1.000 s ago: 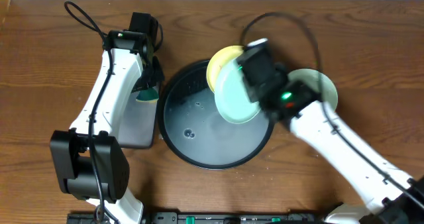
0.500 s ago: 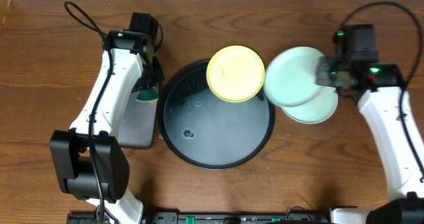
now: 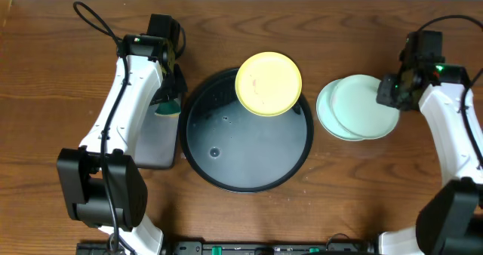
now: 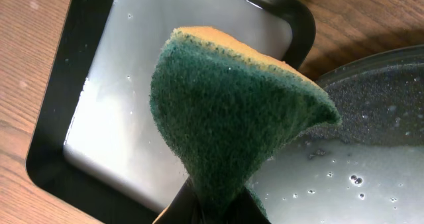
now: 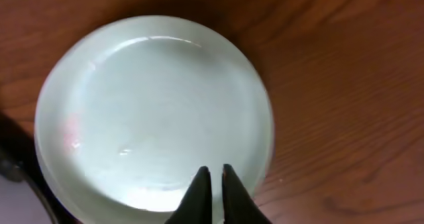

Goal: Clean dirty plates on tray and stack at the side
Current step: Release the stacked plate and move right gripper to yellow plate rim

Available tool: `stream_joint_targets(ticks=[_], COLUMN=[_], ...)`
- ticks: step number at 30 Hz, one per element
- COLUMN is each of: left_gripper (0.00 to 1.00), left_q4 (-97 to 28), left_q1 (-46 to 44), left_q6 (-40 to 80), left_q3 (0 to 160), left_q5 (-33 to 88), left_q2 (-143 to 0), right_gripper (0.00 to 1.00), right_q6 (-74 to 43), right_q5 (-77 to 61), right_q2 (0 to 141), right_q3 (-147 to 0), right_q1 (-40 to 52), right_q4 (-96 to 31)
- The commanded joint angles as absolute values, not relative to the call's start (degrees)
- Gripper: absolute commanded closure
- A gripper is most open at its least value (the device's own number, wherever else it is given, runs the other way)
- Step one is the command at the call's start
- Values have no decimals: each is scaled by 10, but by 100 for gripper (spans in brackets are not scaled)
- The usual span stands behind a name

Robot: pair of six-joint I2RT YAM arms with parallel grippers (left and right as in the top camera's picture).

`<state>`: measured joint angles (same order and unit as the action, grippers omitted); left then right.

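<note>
Two green plates (image 3: 355, 108) lie stacked on the table (image 3: 60, 59) to the right of the round tray (image 3: 226, 172), the top one slightly offset. The yellow plate (image 3: 269, 84) sits at the tray's far rim, partly overhanging it. I judge the stacking of the second plate as just about done, with the yellow one left to clean.

My right gripper (image 5: 213, 174) hangs over the right edge of the top plate. Its fingers are almost pressed together, with only a thin slit between them and nothing in it that I can see. My left gripper (image 4: 212, 207) pinches a folded sponge (image 4: 225, 118), green side out, above the seam between the rectangular tray (image 4: 99, 118) and the round one.

Next, as I read it, the right arm has to cross to the yellow plate and take it by the rim so that the sponge can reach it.

Only the overhead view shows the yellow plate and the offset stack. The right wrist view alone shows the finger gap and the wet sheen on the top plate. The left wrist view alone shows the water in both trays.
</note>
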<state>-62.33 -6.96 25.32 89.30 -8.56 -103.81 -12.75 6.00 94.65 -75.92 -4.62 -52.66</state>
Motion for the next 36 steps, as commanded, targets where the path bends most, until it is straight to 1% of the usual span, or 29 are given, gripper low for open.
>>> stream_joint_targets(ticks=[1, 7, 14, 18, 19, 22, 25, 26, 27, 28, 32, 36], left_gripper=[92, 92, 92, 92, 92, 92, 92, 92, 92, 92, 92, 92], left_q4=[-623, -622, -622, -620, -620, -615, -610, -608, -608, -608, -608, -608], left_q1=[-70, -70, -70, -70, -70, -70, -70, -70, -70, -70, -70, -70], left_q6=[256, 256, 256, 256, 256, 256, 256, 256, 256, 256, 256, 256], left_q3=[906, 906, 906, 906, 906, 906, 906, 906, 906, 906, 906, 904], left_q5=[-96, -96, -96, -96, -96, -89, -73, -69, -69, -69, -69, -69], left_q2=[-1031, -1031, -1031, -1031, -1031, -1031, -1031, -1031, -1031, -1031, -1031, -1031], right_gripper=[86, 81, 78, 77, 76, 68, 62, 59, 58, 53, 51, 52], right_q6=[-130, -106, -106, -100, -100, -98, -77, -66, -61, -42, -24, -25], right_q5=[53, 2, -90, -152, -155, -155, -167, -171, -172, -173, -170, -170], right_q2=[966, 968, 968, 968, 968, 981, 1021, 1047, 1057, 1100, 1182, 1243], right_q3=[-760, -761, -761, -761, -761, -777, -823, -853, -865, -914, -996, -1020], right_q1=[-23, 12, 40, 61, 68, 88, 104, 109, 110, 112, 114, 114], right_q4=[-528, -515, -473, -429, -422, -414, -435, -454, -462, -495, -536, -513])
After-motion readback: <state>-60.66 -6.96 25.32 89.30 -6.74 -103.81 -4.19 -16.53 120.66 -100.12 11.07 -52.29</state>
